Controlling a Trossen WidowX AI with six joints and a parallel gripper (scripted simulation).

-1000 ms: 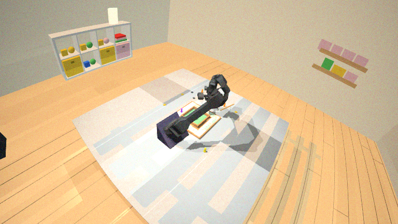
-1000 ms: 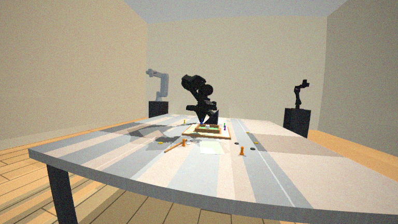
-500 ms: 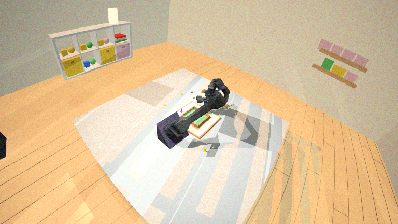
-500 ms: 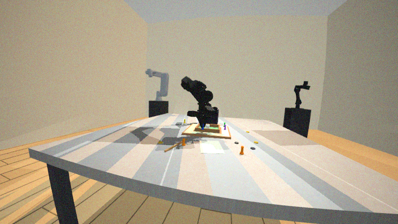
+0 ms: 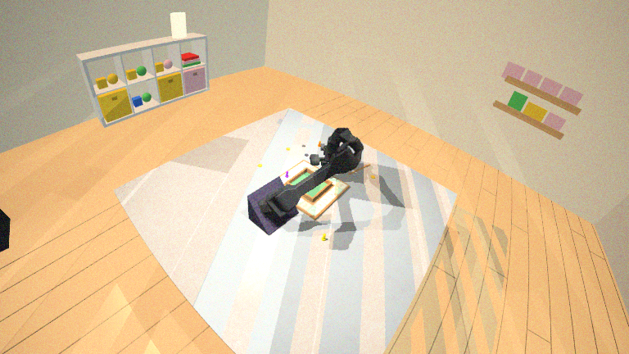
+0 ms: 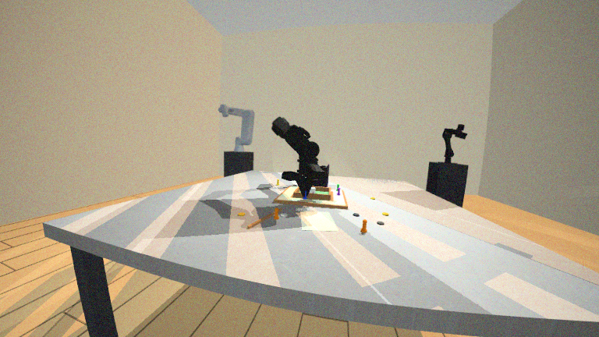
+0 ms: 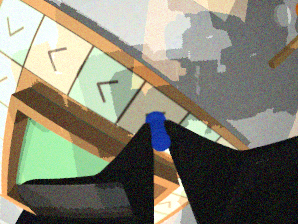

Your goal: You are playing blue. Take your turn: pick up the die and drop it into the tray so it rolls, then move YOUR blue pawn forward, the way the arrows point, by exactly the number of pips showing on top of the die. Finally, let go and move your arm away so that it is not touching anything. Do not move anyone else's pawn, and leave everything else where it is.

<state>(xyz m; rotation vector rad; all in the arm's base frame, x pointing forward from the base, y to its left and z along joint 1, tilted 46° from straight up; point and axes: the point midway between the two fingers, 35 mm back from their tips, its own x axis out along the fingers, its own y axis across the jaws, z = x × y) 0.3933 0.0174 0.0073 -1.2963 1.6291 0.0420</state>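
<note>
Blue pawn point(image 6: 305, 195) point(image 7: 159, 132) upright-ish, slight lean | clamped in the gripper point(image 6: 304, 196) point(image 7: 157, 127) | over board's point(image 5: 314, 216) point(image 6: 310, 204) point(image 7: 165, 88) track, outside tray wall point(image 5: 313, 200) point(image 6: 312, 197) point(image 7: 65, 131)

Here's our blue pawn point(image 6: 305, 194) point(image 7: 159, 132), glossless, slim and round-headed, gripped just right of centre in the wrist view! We see it roughly upright in the exterior view, over the board's near side; whether its foot touches, we can't tell. Behind it in that view, our small whitish die point(image 6: 312, 189) sits inside the tray point(image 5: 313, 199) point(image 6: 321, 196) point(image 7: 8, 150), its pips too small for us to read. That tray, green-floored and wooden-walled, fills the wrist view's lower left. And around it we have the board point(image 5: 337, 189) point(image 6: 288, 196) point(image 7: 85, 97), flat, wood-edged, its pale cream and green squares carrying dark arrows.
</note>
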